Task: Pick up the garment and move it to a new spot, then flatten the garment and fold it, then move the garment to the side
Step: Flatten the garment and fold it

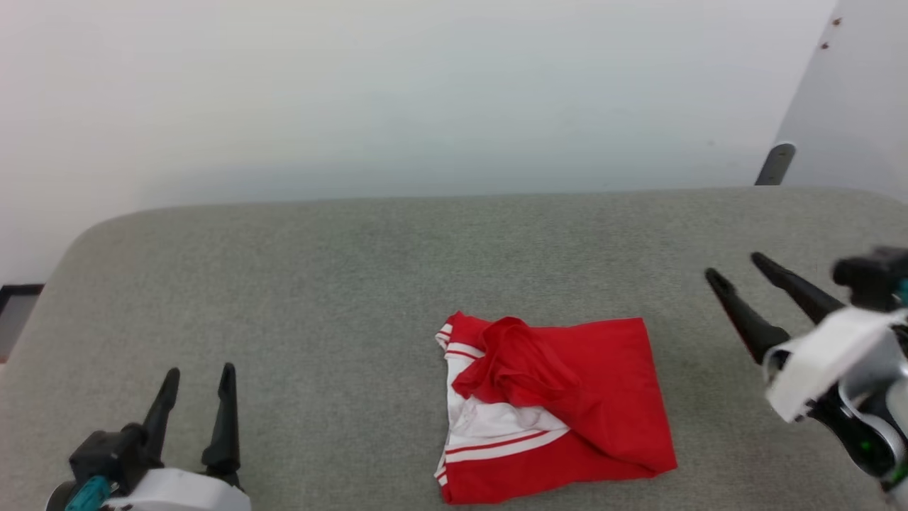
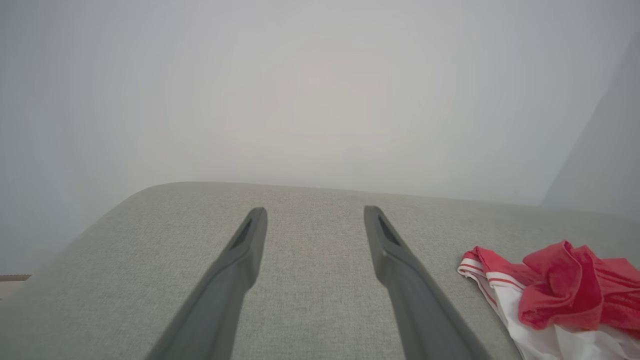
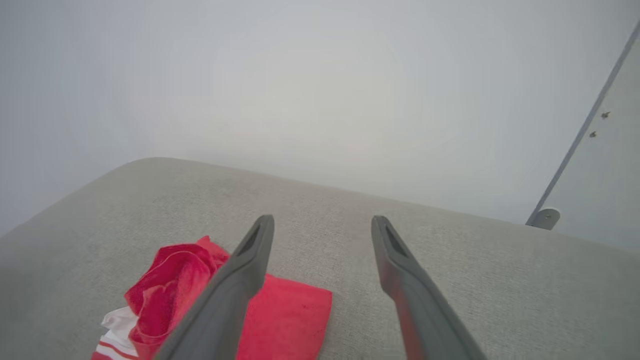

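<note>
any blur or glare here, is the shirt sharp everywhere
Head view: even soft light, red shirt crisp, right hand smeared at its white wrist. Left wrist view: wall washed out, shirt soft at the edge. Right wrist view: same hazy wall, no glare.

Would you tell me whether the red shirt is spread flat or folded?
Folded, untidily: the red shirt lies doubled into a bundle, a rumpled flap over its white sleeve.
</note>
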Controlling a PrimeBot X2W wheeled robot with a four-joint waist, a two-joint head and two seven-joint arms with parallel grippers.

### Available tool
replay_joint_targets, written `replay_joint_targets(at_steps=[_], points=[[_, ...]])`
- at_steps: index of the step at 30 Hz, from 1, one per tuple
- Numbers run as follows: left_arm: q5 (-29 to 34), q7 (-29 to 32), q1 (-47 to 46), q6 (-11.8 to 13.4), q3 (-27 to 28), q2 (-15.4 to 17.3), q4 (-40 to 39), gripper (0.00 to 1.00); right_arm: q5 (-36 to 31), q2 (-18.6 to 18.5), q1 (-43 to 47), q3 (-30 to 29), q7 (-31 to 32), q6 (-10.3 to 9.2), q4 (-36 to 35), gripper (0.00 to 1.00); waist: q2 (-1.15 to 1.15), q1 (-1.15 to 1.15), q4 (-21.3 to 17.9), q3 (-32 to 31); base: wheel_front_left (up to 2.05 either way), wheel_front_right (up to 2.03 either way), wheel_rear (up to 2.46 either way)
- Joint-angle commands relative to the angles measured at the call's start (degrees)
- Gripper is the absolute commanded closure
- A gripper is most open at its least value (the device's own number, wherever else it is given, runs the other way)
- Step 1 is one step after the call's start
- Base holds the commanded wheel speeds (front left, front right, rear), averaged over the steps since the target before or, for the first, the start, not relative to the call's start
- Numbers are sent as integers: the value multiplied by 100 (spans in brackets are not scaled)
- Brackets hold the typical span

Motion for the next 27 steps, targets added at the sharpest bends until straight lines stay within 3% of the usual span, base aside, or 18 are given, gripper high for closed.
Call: replay_joint_targets(at_steps=[1,12,27], points=[[35,1,80,10,49,31,-19,0,-47,-57,175,-96,-336,-7,38,0,0,0,-68,-53,0,0,0],[-9,1,214,4,270,81,-11,0,-209,-125,926,-377,-1567,-7,254,0,0,0,-101,-124,0,0,0],[46,1,361,1,440,49,-15,0,-837,212,1747,-1309,-1807,-7,10,0,0,0,-192,-111,0,0,0]])
